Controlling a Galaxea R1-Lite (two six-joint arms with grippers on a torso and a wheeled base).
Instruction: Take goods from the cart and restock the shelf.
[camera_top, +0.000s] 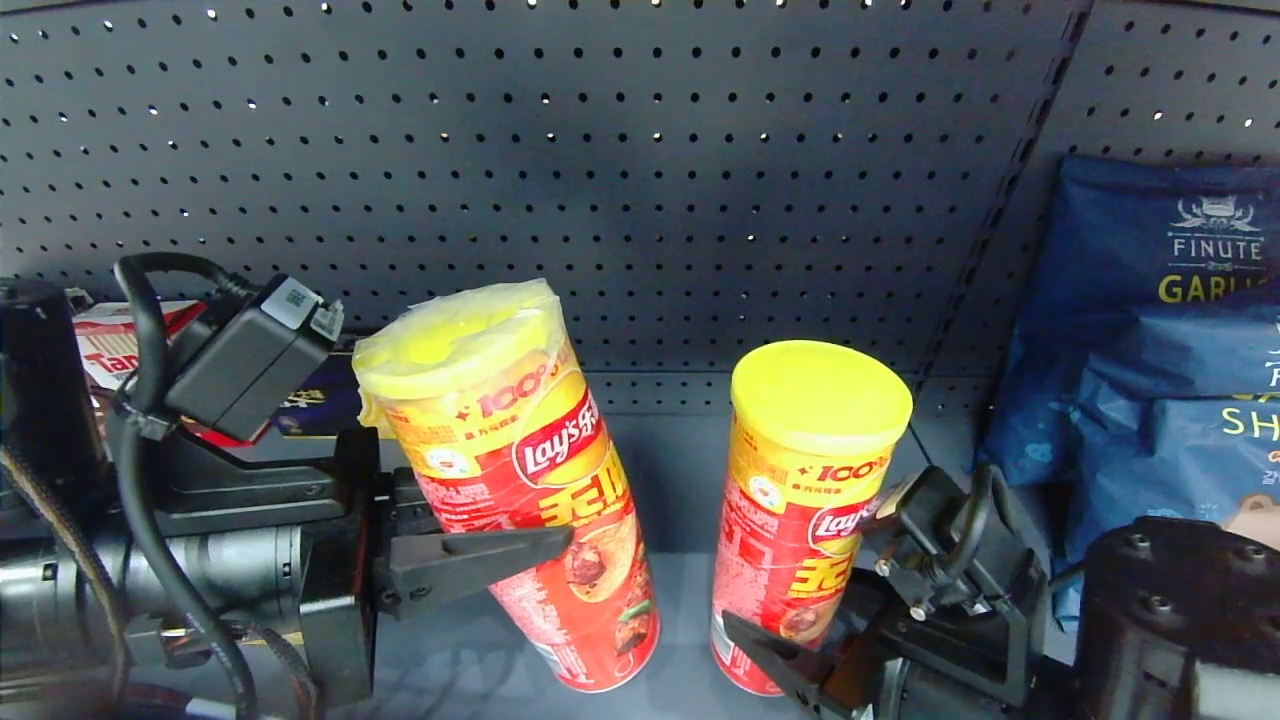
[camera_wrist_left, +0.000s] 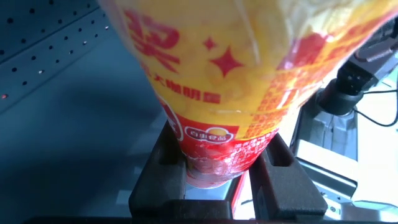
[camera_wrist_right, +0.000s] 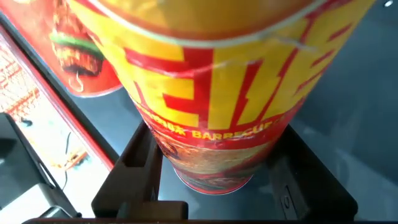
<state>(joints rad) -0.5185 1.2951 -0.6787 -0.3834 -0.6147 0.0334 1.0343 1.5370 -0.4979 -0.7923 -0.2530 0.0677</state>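
Left gripper (camera_top: 530, 548), lower left of frame: fingers pinched onto the plastic-wrapped chip can (camera_top: 520, 470). That can leans, top toward the upper left, base low over the shelf floor (camera_top: 680, 480); contact with the floor unclear. Right gripper (camera_top: 800, 600), lower right: fingers flank the second chip can (camera_top: 810, 480), which is upright on the shelf floor just right of the first. Gripping, not merely alongside. Narrow gap between the two cans. Perforated back panel (camera_top: 600, 150) close behind both. Blue snack bags (camera_top: 1150, 330) crowd the right edge, near the upright can. Red-and-white box (camera_top: 105, 345) and dark packet (camera_top: 310, 405) sit far left, partly hidden behind the left arm.
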